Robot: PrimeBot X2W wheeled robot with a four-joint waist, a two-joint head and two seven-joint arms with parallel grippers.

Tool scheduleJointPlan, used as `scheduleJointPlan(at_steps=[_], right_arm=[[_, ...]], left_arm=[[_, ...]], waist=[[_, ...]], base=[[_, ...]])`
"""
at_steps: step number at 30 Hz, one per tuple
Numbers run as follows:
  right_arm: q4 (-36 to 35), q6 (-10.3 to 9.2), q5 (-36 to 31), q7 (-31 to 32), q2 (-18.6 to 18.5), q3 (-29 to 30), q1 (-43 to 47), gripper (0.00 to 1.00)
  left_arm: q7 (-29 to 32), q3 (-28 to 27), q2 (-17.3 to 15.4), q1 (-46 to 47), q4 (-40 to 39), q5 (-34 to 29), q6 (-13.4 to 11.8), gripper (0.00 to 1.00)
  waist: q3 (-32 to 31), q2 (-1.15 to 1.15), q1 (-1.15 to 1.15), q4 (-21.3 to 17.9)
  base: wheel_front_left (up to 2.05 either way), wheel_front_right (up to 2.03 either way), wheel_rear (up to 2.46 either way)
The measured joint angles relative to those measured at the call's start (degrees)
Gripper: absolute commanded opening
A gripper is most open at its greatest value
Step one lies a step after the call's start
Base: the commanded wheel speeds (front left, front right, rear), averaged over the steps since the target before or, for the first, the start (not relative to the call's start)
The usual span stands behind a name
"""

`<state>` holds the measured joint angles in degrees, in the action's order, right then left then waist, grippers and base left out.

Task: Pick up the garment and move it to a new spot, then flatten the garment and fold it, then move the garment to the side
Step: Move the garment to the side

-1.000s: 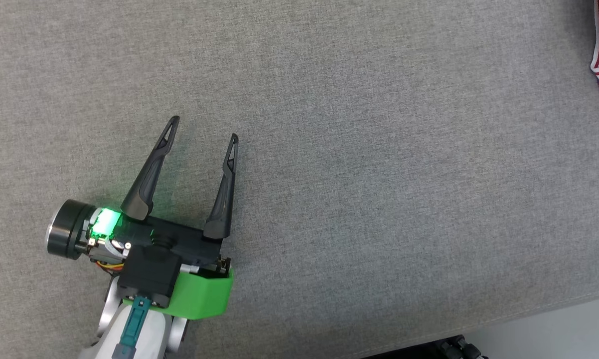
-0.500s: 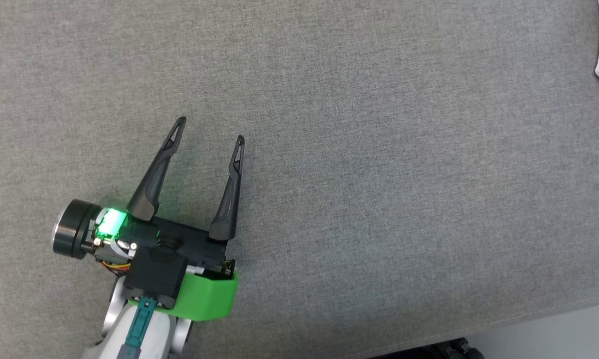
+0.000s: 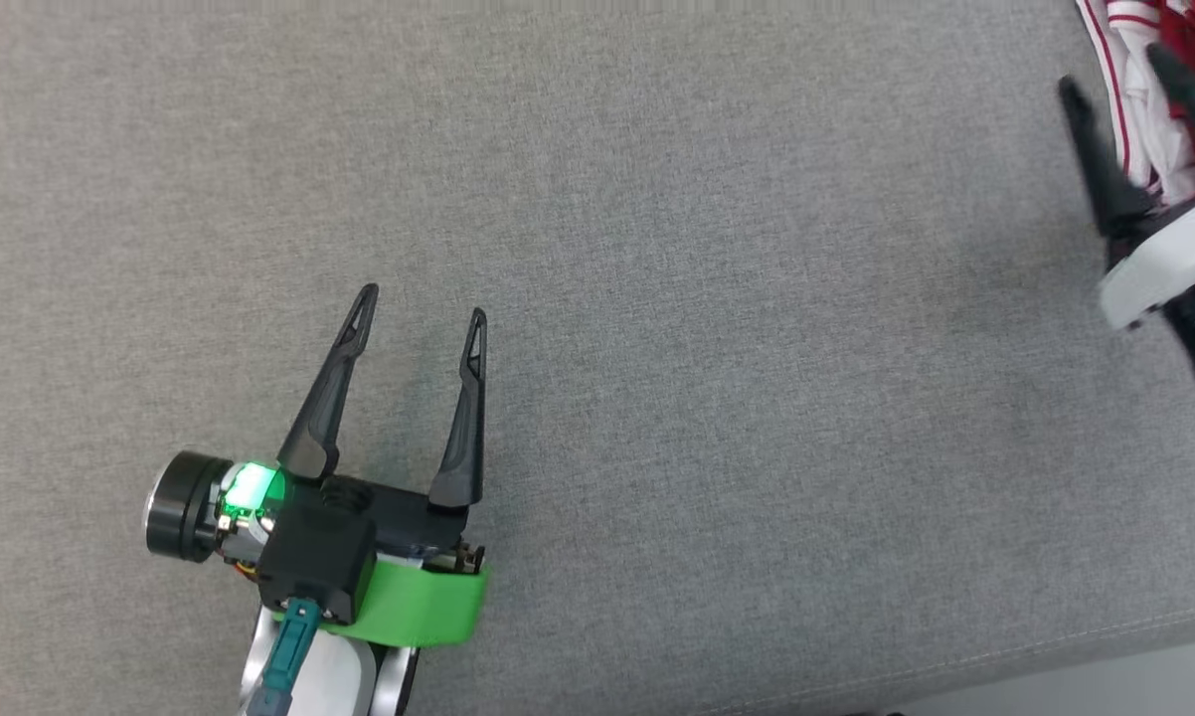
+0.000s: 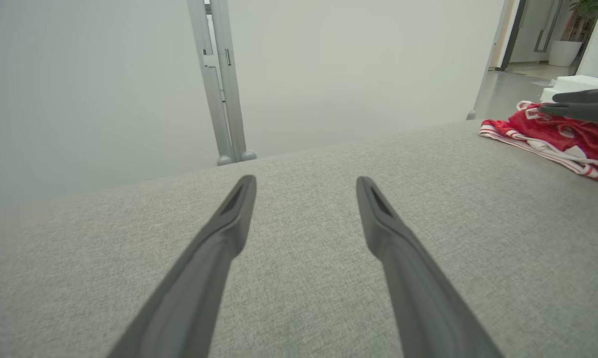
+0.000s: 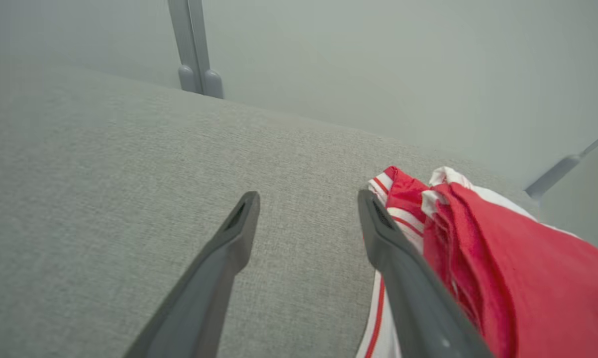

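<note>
The right gripper (image 5: 308,199) and left gripper (image 3: 423,302) are wide open and empty; the right one may snag the garment (image 5: 503,258) beside it.

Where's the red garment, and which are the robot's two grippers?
garment (image 5: 518,268), right wrist view, red cloth.
left gripper (image 3: 422,301), head view, between fingertips.
right gripper (image 5: 307,195), right wrist view, between fingertips.

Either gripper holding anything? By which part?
Nothing is held. The left gripper is open and empty; the right gripper is open, the garment beside its fingers, not between them.
</note>
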<state>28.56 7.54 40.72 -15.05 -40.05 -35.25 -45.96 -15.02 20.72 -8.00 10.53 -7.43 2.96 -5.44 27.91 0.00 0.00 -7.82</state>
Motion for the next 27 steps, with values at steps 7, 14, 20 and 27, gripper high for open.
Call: scheduleJointPlan(at_steps=[7,14,20,27], right_arm=[[-8.55,0.0,-6.66,0.0,11.24,9.39,13.12,1.0],[-18.95,-0.01,-16.22,0.0,21.57,19.72,25.29,1.0],[-26.1,-0.01,-21.75,-0.01,28.06,24.29,36.05,1.0],[-26.2,-0.02,-24.24,0.0,30.22,24.65,46.16,1.0]], left_arm=[[-0.01,-3.74,3.08,-3.97,1.52,3.33,0.23,1.0],[0.0,-9.18,4.83,-8.55,2.64,6.69,0.38,1.0],[-0.01,-12.24,5.03,-12.12,2.2,8.57,0.77,1.0],[-0.01,-13.73,5.09,-18.22,0.98,8.28,0.92,1.0]], waist=[[-6.07,0.0,0.0,1.43],[-12.15,0.0,0.0,3.1],[-17.21,0.0,0.0,4.43],[-23.08,0.0,-0.01,5.37]], base=[[0.0,0.0,0.0],[0.0,0.0,0.0],[0.0,0.0,0.0],[0.0,0.0,0.0]])
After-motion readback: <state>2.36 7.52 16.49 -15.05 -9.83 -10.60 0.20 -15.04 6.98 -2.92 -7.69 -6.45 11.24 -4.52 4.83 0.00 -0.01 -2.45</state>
